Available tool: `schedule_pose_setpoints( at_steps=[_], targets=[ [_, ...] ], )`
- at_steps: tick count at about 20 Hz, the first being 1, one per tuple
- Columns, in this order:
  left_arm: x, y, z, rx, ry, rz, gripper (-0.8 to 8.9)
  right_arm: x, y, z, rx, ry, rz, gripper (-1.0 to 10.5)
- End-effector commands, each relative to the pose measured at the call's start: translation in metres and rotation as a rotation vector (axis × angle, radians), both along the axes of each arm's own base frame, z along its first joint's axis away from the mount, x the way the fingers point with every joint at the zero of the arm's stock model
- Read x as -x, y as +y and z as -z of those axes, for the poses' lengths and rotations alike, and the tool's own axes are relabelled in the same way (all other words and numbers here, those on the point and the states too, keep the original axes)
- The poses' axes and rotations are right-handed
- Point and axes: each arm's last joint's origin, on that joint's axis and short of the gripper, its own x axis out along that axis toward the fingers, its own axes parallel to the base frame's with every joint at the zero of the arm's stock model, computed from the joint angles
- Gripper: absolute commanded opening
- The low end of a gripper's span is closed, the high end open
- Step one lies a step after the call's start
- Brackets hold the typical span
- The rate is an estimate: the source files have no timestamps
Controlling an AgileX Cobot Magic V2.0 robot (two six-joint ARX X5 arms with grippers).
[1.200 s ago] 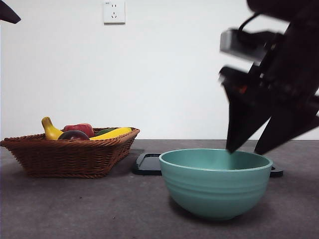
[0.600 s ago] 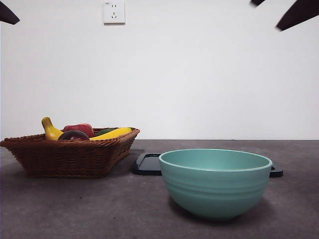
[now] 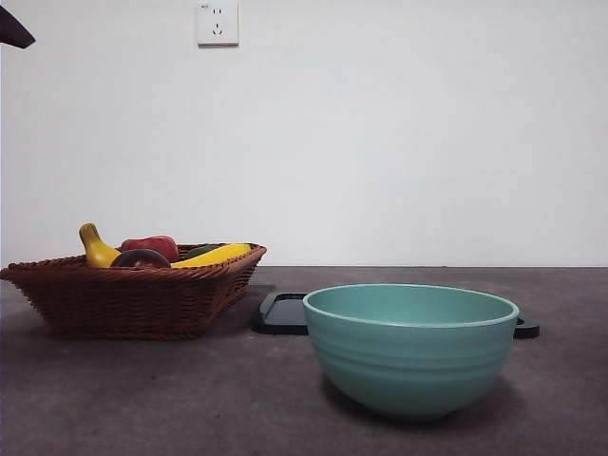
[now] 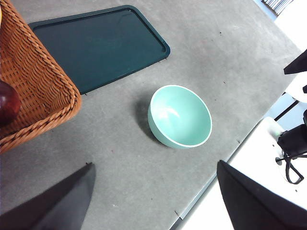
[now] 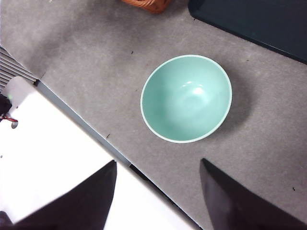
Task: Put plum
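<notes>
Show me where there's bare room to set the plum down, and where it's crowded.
The teal bowl is empty inside, and the dark tray behind it lies bare. Open grey table runs between the wicker basket and the bowl. The basket is crowded: the plum sits packed among bananas and a red fruit. Both end effectors sit high, open.

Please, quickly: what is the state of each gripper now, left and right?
Left gripper: open, holding nothing, high above the table.
Right gripper: open, holding nothing, high above the bowl.
</notes>
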Motion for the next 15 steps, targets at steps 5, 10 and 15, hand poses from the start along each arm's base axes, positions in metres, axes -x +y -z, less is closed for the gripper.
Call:
schedule_pose_setpoints(
  at_steps=[5,10,15],
  targets=[
    [-0.0007,-0.0007,-0.0052,0.008,-0.02,0.01,3.3,-0.0005,0.0014,-0.0041,-0.008,-0.016,-0.011,2.7],
    [-0.0007,-0.0007,-0.0052,0.008,-0.021,0.01,0.11,-0.0007,0.0015,-0.0043,-0.007,-0.022,-0.012,0.1],
    [-0.0008,-0.0007,-0.0053,0.009,-0.022,0.009,0.11,-0.002,0.0025,-0.0062,-0.026,-0.042,-0.01,0.1]
  ],
)
